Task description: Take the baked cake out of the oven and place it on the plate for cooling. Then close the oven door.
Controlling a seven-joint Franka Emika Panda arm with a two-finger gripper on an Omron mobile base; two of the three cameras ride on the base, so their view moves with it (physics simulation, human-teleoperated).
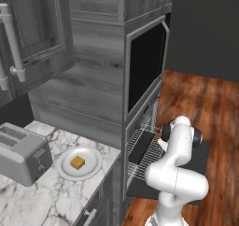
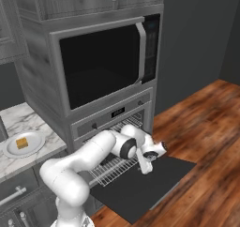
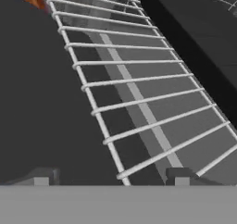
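The baked cake (image 1: 77,162) (image 2: 21,142) is a small golden-brown block lying on the round white plate (image 1: 91,172) (image 2: 35,145) on the marble counter. The oven (image 2: 117,112) stands open, its oven door (image 2: 140,186) (image 1: 206,156) folded down flat. A wire rack (image 2: 108,169) (image 1: 144,151) (image 3: 139,79) is pulled out over the door. My gripper (image 2: 143,168) (image 3: 111,177) hangs just above the rack's outer end, open, with nothing between its fingertips (image 3: 180,175).
A steel toaster (image 1: 21,157) sits left of the plate on the marble counter (image 1: 46,197). The large black-glass unit (image 2: 103,66) is above the oven. Wooden floor (image 2: 206,127) spreads to the right of the lowered door.
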